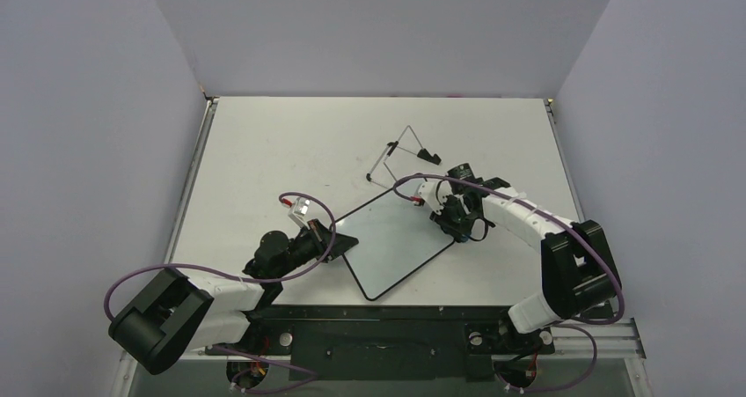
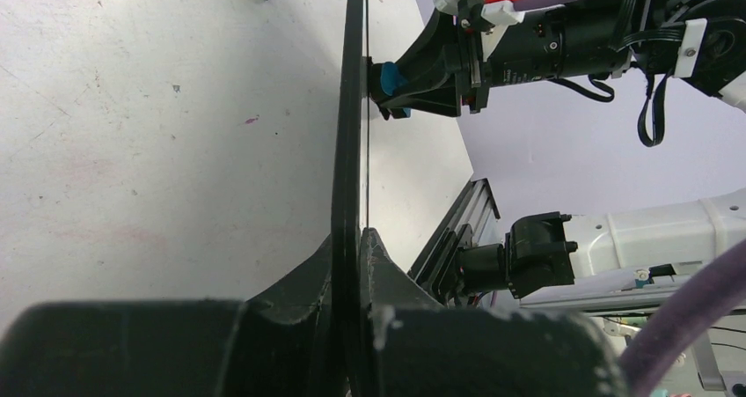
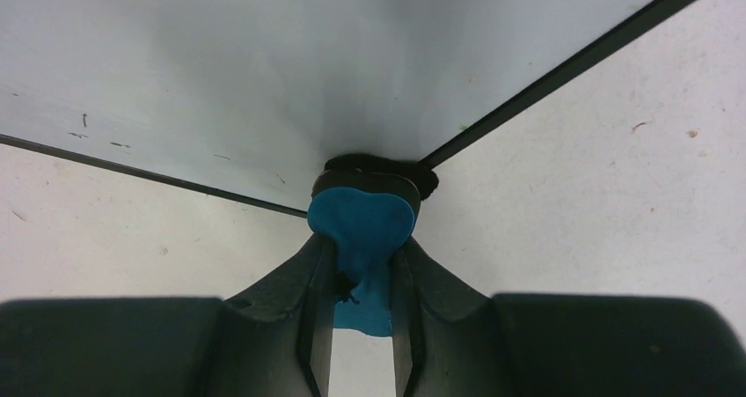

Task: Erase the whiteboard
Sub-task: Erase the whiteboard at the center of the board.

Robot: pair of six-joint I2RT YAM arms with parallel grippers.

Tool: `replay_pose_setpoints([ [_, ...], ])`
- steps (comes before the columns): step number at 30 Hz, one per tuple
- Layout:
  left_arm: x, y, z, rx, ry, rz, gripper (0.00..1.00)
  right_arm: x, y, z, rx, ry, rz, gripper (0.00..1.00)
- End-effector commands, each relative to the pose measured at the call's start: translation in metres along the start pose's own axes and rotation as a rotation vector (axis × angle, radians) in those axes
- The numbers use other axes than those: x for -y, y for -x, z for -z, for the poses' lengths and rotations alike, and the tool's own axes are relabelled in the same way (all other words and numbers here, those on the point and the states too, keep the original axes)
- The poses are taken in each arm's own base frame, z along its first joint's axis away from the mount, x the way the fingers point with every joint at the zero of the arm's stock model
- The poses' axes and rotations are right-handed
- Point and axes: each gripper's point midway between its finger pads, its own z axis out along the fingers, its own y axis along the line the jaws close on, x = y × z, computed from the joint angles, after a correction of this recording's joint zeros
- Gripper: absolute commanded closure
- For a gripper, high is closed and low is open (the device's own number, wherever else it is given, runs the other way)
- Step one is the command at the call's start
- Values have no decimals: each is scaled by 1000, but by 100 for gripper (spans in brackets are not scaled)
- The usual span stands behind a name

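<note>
White tabletop (image 1: 264, 150), whiteboard (image 1: 391, 243) sitting near-centre, your left hand (image 1: 340, 241) clamped on its left corner, right hand (image 1: 456, 230) pinching the blue eraser (image 3: 361, 221) at its right corner: looks like the end of the wipe, so next move right, off the board, and let go of the eraser.

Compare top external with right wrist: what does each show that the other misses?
Top external only: the thin wire easel stand and the left gripper clamping a corner of the flat white black-framed whiteboard. Right wrist only: the small blue eraser pad pinched in the right gripper, and faint dark specks on the whiteboard. Both: whiteboard, right gripper.
</note>
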Motion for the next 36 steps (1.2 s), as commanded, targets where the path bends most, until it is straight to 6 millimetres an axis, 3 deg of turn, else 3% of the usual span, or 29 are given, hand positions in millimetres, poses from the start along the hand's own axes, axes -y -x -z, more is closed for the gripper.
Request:
replay_pose_setpoints([
  [1, 50, 28, -5, 81, -180, -49, 100, -16, 5, -5, -17, 96, 69, 100],
  [5, 50, 28, -5, 82, -177, -50, 100, -58, -15, -9, -115, 240, 184, 100],
  [9, 49, 27, -6, 79, -176, -51, 100, -80, -18, -1, -103, 320, 251, 100],
  [11, 49, 27, -6, 75, -178, -49, 100, -73, -11, 2, -81, 296, 237, 100],
  [14, 50, 27, -6, 78, -184, -49, 100, -38, -3, 2, -77, 193, 115, 100],
  [17, 50, 28, -4, 80, -184, -53, 100, 3, -13, -3, -109, 103, -31, 100],
  [19, 50, 29, -3, 84, -181, -60, 100, 15, -20, -3, -134, 73, -68, 100],
  [21, 49, 29, -2, 85, -173, -64, 100, 16, -26, -4, -144, 74, -68, 100],
  [28, 48, 29, -2, 83, -176, -61, 100, -18, -23, 1, -90, 178, 21, 100],
  [33, 49, 30, -3, 84, -179, -60, 100, -11, -2, 25, 12, 132, 41, 100],
  [36, 48, 28, -3, 82, -182, -56, 100, -15, 11, 25, 50, 151, 55, 100],
])
